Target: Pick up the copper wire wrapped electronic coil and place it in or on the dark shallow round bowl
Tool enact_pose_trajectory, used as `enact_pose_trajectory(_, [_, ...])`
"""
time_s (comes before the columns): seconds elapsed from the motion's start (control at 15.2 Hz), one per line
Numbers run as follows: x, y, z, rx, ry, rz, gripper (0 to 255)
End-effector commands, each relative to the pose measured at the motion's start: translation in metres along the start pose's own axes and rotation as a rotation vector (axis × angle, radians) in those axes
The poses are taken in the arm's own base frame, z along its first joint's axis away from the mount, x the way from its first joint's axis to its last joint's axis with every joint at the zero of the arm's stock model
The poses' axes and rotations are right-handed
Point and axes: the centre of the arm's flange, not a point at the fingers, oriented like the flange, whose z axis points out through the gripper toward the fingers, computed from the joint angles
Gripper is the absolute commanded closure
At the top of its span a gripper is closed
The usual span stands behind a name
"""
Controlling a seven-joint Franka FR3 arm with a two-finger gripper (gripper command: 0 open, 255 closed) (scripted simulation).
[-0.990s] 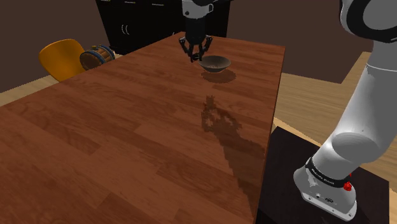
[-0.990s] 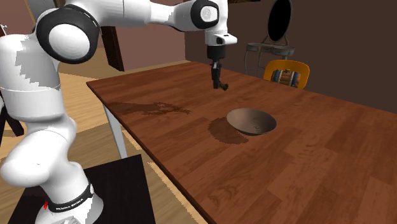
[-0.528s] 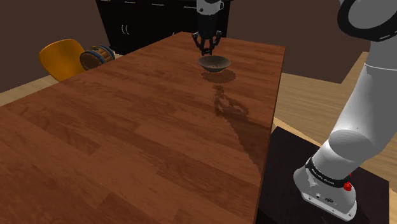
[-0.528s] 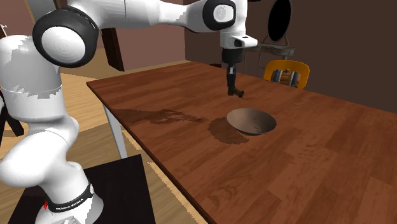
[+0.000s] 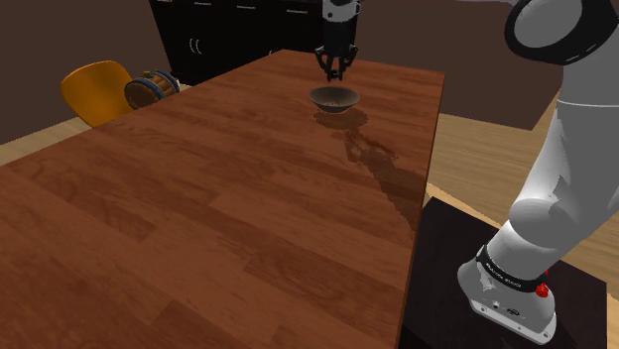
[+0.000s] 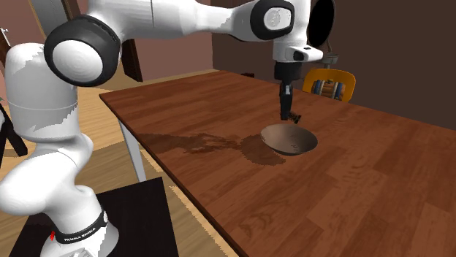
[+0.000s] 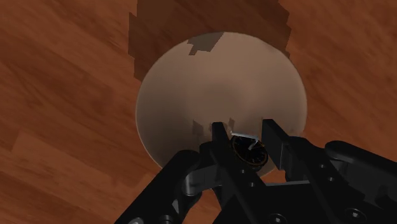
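Black gripper (image 7: 247, 135) is noted with jaws pinched on the coil (image 7: 247, 153). The coil is a small dark disc with an orange-copper rim, and thin pale leads are seen poking out between the fingertips. It is held off the table, over the inside of the bowl (image 7: 216, 83).

The bowl is shallow, round and brown-grey, and it is partly crossed by the arm's jagged shadow. In the shoulder view the gripper (image 5: 337, 67) is pointed straight down, just above the bowl (image 5: 333, 97). In the second exterior view the gripper (image 6: 291, 117) is seen hanging just above the bowl (image 6: 289, 139), toward the rim side that is far in that view. Whether the rim is touched cannot be told.

The bowl is set on a reddish-brown wooden table (image 5: 198, 198), toward its far end in the shoulder view.

Beyond the table a yellow chair (image 5: 91, 89) is recorded, with a small barrel-like object (image 5: 151, 87) resting on it. A dark cabinet (image 5: 228, 30) is seen behind. The arm's white base is mounted on the black stand (image 5: 446, 288).
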Motion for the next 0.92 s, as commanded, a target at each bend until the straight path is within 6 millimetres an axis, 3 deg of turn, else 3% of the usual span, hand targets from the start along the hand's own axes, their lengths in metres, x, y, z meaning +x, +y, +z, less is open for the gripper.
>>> enact_pose_trajectory(0.0, [0.000,0.001,0.010,0.000,0.000,-0.001,255])
enact_pose_trajectory(0.66, [-0.003,-0.001,0.064,0.000,0.000,-0.001,255])
enact_pose_trajectory(0.86, [-0.003,-0.001,0.064,0.000,0.000,-0.001,255])
